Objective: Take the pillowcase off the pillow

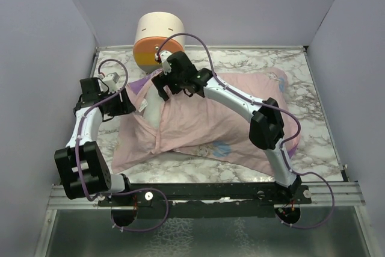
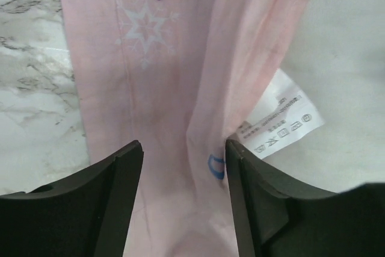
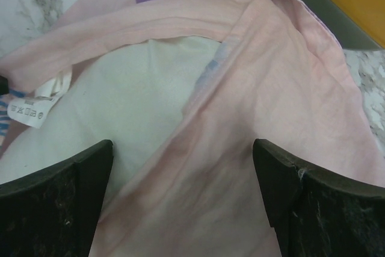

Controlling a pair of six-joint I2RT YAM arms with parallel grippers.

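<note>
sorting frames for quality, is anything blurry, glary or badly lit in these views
Top external: even soft light, sharp, faint shadows beside the pillowcase. Left wrist: care label print legible, left claw dark and underexposed. Right wrist: fabric folds slightly soft, white pillow bright, not blown out; no glare.

Left arm and right arm: white link shells with black joint housings. A purple cable is routed along each arm. Both bases mount on a black rail across the lower frame. Left gripper and right gripper: matte black fingers, speckled on the right unit.
</note>
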